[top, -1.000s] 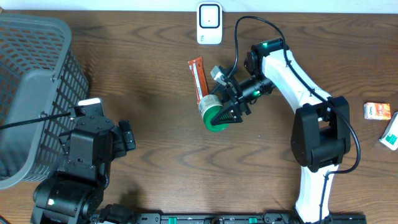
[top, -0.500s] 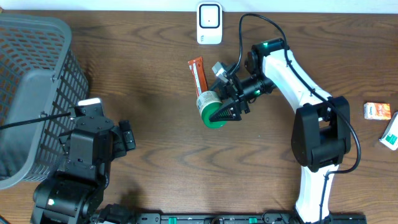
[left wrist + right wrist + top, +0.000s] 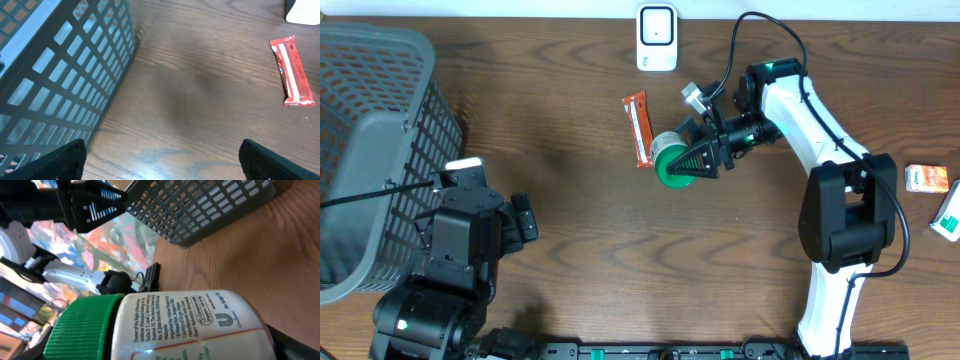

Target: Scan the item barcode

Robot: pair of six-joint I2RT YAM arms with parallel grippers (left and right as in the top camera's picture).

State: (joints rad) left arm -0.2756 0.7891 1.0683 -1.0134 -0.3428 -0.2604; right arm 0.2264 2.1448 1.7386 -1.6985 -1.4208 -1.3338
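Right gripper (image 3: 698,160) clamped on green-lidded jar (image 3: 670,162); jar is tilted, lid up, below barcode scanner (image 3: 657,37). Orange snack bar (image 3: 638,127) just beside jar, also below scanner. Left gripper (image 3: 524,218) spread wide, empty, well lower-left of scanner.

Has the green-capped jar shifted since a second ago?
Yes. Held in the right gripper, the jar has moved up the overhead view, toward the white scanner, and is now level with the red snack bar's lower end.
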